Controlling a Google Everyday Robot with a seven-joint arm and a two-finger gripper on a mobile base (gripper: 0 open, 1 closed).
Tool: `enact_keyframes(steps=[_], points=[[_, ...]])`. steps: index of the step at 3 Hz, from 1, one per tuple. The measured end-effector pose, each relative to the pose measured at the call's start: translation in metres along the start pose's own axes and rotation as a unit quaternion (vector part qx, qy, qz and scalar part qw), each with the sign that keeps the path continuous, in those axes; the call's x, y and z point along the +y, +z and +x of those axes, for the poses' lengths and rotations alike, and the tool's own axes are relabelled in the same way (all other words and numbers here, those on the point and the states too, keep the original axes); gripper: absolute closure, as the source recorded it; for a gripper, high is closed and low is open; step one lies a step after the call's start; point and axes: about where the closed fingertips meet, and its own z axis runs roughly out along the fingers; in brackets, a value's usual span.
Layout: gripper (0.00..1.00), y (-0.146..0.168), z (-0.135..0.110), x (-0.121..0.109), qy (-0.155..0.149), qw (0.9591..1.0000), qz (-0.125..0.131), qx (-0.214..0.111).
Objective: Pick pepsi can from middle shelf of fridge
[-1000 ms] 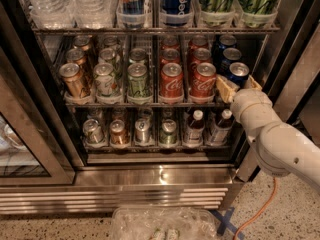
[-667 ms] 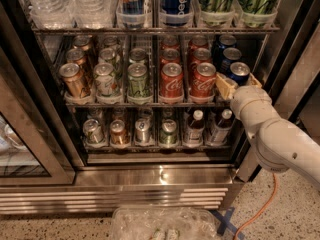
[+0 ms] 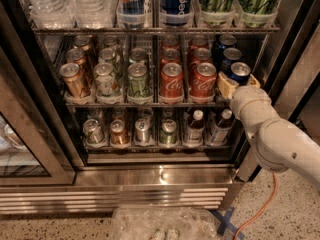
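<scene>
Fridge (image 3: 165, 176): steel frame, door open, dark inside, wire racks full
Middle shelf (image 3: 145, 103): lanes of cans, left to right: gold can (image 3: 74, 79), two lanes of green cans (image 3: 137, 79), two lanes of Coca-Cola cans (image 3: 172, 80), then blue
Pepsi can (image 3: 240, 70): upright at the front of the rightmost lane, two more blue cans behind it
Gripper (image 3: 240, 82): inside the fridge at the shelf's right end, up against the front pepsi can's lower half
Grip: cannot tell whether it is clamped on the can
Arm (image 3: 280, 139): white, reaching in from lower right
Rack above: water bottles (image 3: 75, 1), tall pepsi container (image 3: 176, 1)
Floor: orange cable (image 3: 260, 209)
</scene>
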Motion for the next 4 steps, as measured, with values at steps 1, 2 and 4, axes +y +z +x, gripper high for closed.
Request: enact_keyframes(steps=[1, 2, 4], points=[[0.98, -0.003, -0.007, 0.002, 0.0, 1.0, 0.0, -0.006], [1.0, -0.012, -0.041, 0.009, -0.01, 0.9991, -0.02, -0.035], [1.0, -0.028, -0.086, 0.027, -0.023, 0.9952, -0.057, -0.075]])
